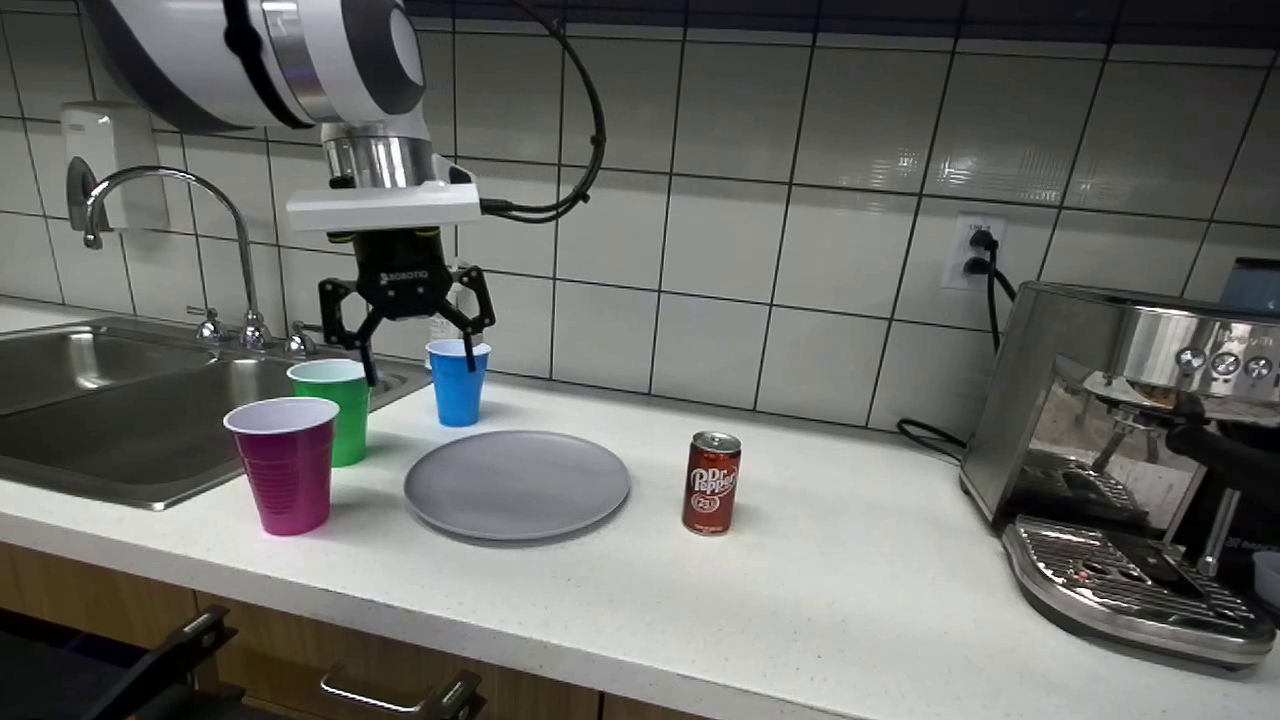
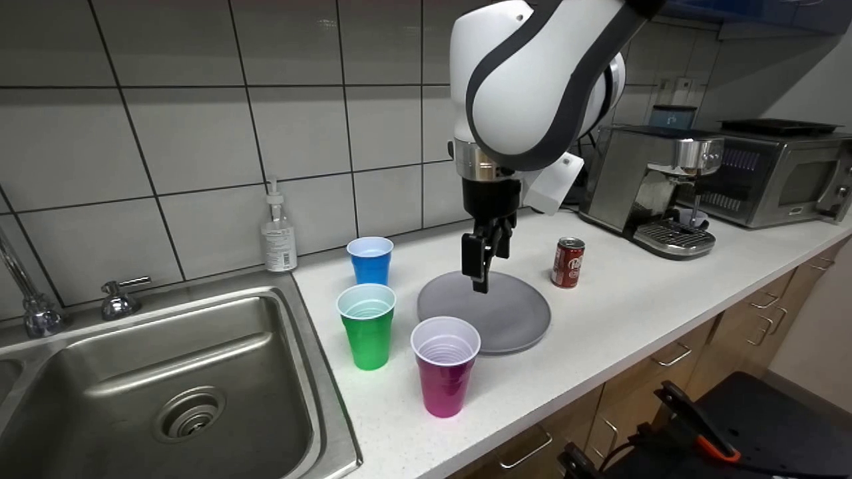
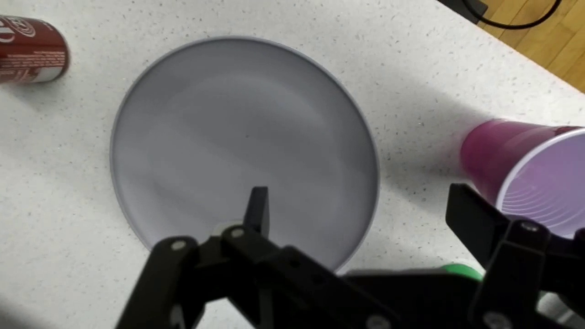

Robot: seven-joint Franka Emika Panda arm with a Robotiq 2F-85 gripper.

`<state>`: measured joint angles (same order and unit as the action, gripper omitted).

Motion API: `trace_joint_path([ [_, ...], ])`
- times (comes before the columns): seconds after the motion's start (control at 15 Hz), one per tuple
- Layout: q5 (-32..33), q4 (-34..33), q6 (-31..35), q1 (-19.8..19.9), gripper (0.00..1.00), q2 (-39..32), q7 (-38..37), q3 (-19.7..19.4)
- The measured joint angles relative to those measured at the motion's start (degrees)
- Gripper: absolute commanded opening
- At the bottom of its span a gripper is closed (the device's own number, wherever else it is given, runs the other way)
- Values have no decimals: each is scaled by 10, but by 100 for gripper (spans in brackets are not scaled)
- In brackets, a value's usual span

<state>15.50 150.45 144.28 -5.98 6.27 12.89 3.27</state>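
Observation:
My gripper (image 1: 421, 370) is open and holds nothing. It points down above the counter, over the near side of the round grey plate (image 1: 517, 485); the plate is bare and fills the middle of the wrist view (image 3: 247, 137). A magenta cup (image 1: 290, 475) and a green cup (image 1: 345, 415) stand upright between plate and sink. In the wrist view the right finger overlaps the magenta cup (image 3: 486, 151), and only a sliver of the green cup (image 3: 461, 270) shows. A blue cup (image 2: 371, 269) stands by the wall. A red Dr Pepper can (image 2: 568, 264) stands upright beyond the plate.
A steel sink (image 2: 293, 372) with a tall faucet (image 1: 240, 225) lies beside the cups. A soap bottle (image 2: 278, 243) stands at its back corner. An espresso machine (image 1: 1060, 400) and a microwave (image 2: 785, 173) stand at the far end. A tiled wall backs the counter.

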Motion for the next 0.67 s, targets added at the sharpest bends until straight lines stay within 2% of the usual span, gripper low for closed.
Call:
trace_joint_path([
  [0.67,-25,33,-1,-29,100,34,40,6],
])
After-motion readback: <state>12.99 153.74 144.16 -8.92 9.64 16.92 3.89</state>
